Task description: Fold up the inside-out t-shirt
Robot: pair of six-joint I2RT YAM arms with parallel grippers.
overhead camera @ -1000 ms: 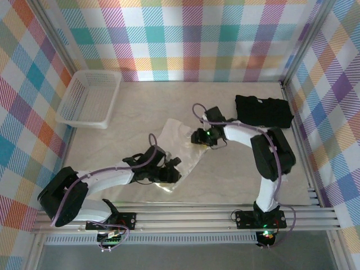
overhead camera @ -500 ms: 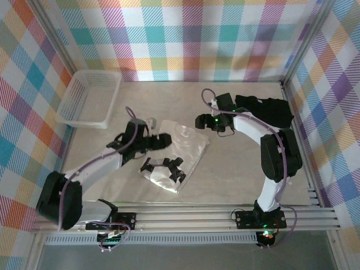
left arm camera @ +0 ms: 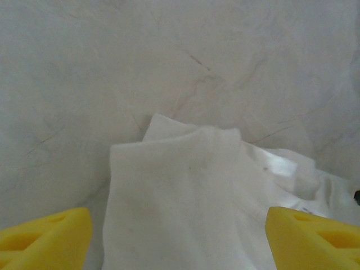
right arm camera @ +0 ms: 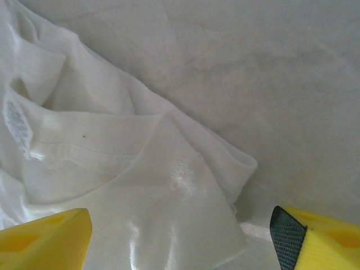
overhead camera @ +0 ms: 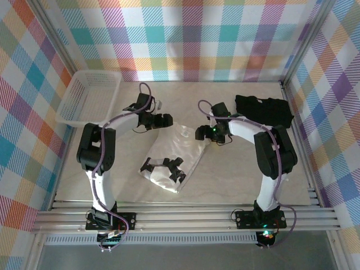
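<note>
The left pincer [overhead camera: 163, 119] and right pincer [overhead camera: 201, 134] are hovering wide and empty at the far corners of the inside-out t-shirt [overhead camera: 183, 145] lying rumpled on the table [overhead camera: 242, 174], likely needing matched, level corner pinches.

Reads cream-white with black markings on the soft short-sleeved t-shirt [overhead camera: 188, 143]. Runs pale beige, grey-veined (marble-like), across the tabletop [overhead camera: 236, 169]. Shows black on the folded cloth garment [overhead camera: 264, 111], white on the slatted plastic basket [overhead camera: 90, 98], pastel plaid on the walls [overhead camera: 191, 39].
</note>
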